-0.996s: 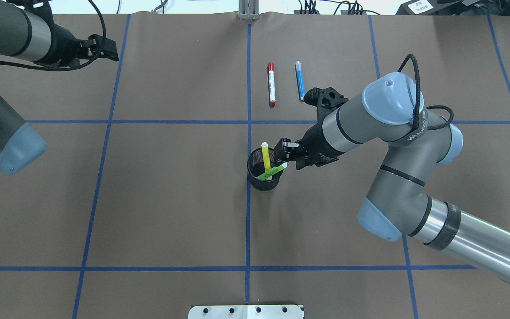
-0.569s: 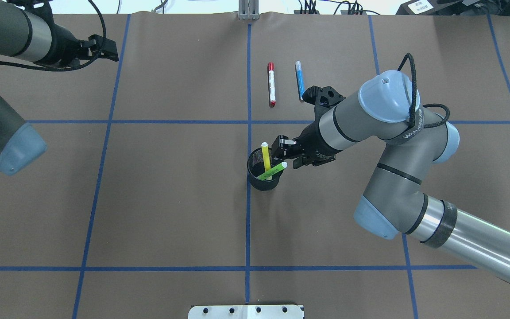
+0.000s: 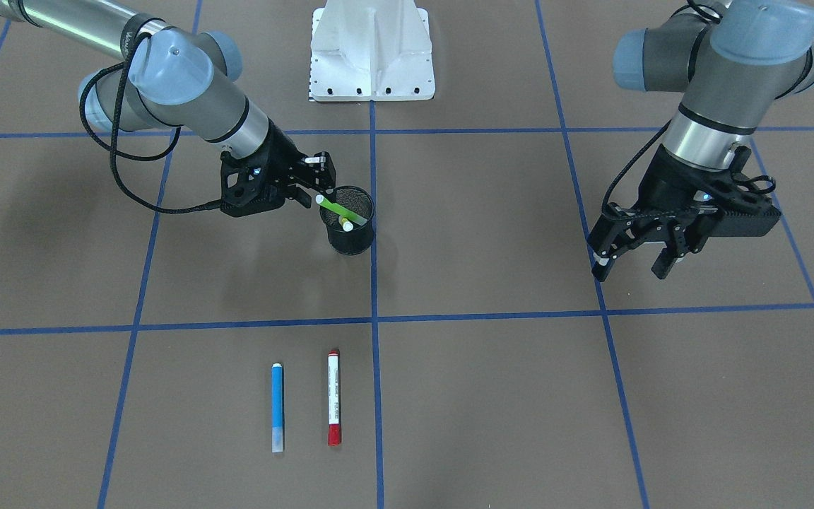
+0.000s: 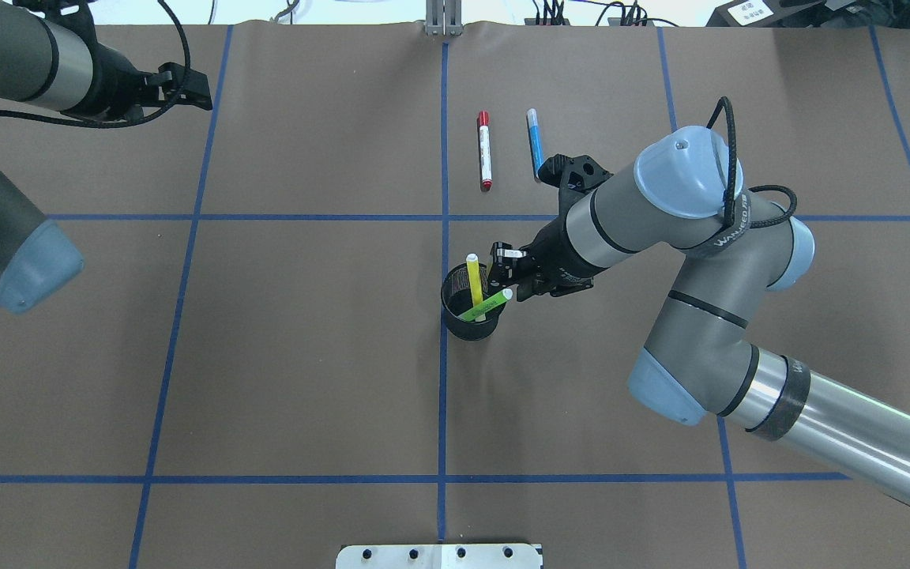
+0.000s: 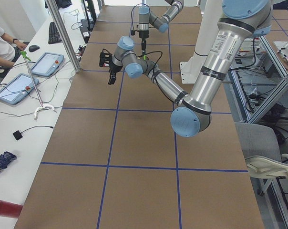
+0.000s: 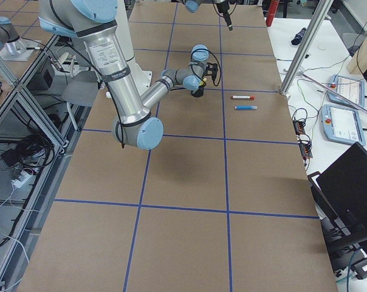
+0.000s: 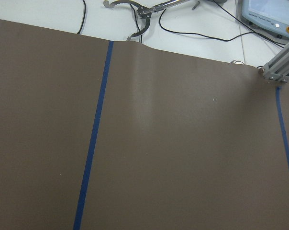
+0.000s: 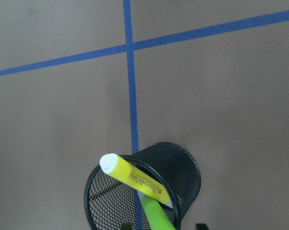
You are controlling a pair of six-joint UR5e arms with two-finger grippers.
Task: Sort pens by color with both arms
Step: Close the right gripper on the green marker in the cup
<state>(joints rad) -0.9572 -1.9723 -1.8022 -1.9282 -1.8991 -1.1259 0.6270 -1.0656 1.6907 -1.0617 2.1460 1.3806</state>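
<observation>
While you scan the front-facing view, note the right gripper [image 3: 314,182] sits just beside the black mesh cup [image 3: 354,240], jaws spread and not clenched, with the pale top of the green pen [image 3: 340,210] at them. That pen leans in the cup toward the gripper, and the yellow pen [image 3: 347,225] stands in the cup too, only its pale tip showing. The blue pen [image 3: 277,406] and white pen [image 3: 334,398] with red caps lie flat on the table [image 3: 492,233], well apart from the cup on the side away from the robot, parallel and not touching. The left gripper [image 3: 633,267] hangs well apart from the cup, fingers released, holding nothing. Overhead, you see the cup beside the middle one of the blue tape lines [image 4: 443,411], with both pens crossing in it and the right gripper at the rim. From exterior left, the near left arm [image 5: 210,62] hides the right part of the scene and the cup is too small to read. From exterior right, the right arm [image 6: 126,79] reaches to the cup, with the two flat pens to the right of it. Your left wrist camera shows mostly the brown table cover and tape. Your right wrist camera looks down into the cup: the yellow pen leans on the rim, and the green pen lies between two dark gripper tips at the bottom edge.
</observation>
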